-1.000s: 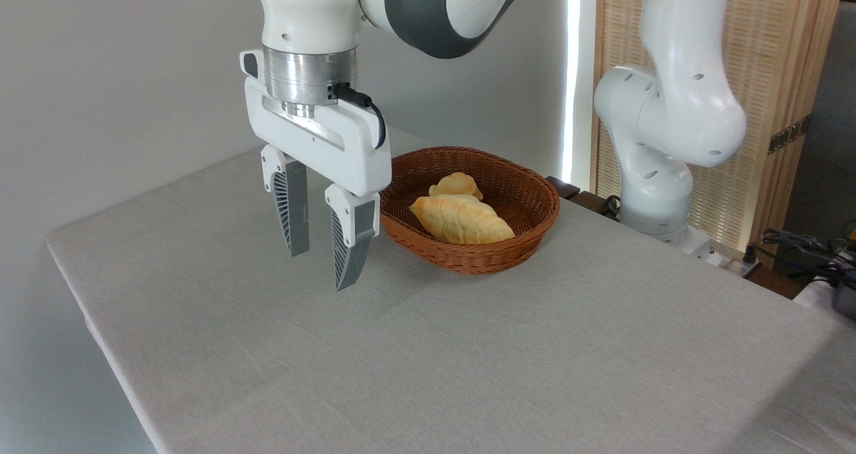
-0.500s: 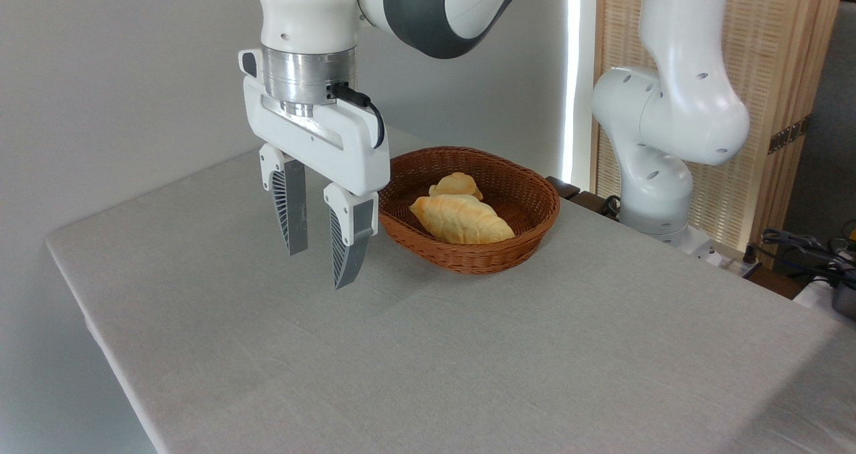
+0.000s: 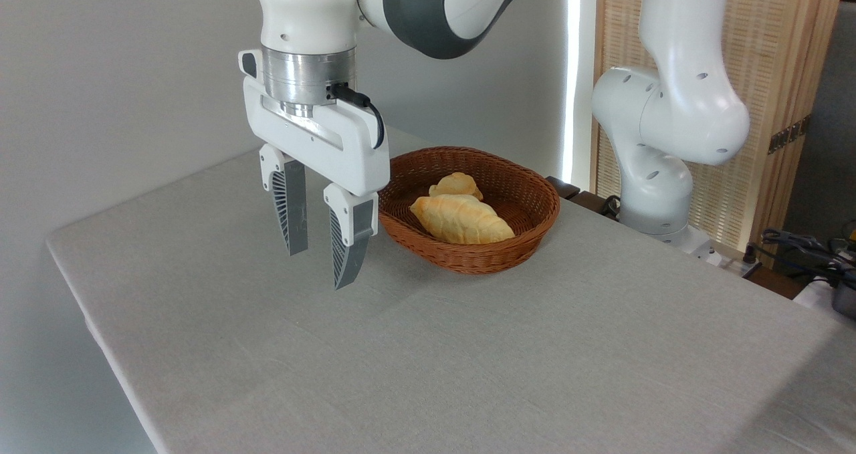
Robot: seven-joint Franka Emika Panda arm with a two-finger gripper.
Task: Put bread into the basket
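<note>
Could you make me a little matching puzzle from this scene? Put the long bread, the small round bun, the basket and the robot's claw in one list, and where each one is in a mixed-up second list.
Things:
1. long bread
2. small round bun
3. basket
4. claw

Places or states:
A. standing on the grey tablecloth
B. hanging open and empty above the table, left of the basket
C. lying in the basket, nearer the camera
D. in the basket, behind the long loaf

Pairs: 1-C, 2-D, 3-A, 4-B

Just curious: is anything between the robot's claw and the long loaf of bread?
Only the basket's near wicker wall. The camera view shows the open gripper hanging left of it, the bread lying inside.
</note>
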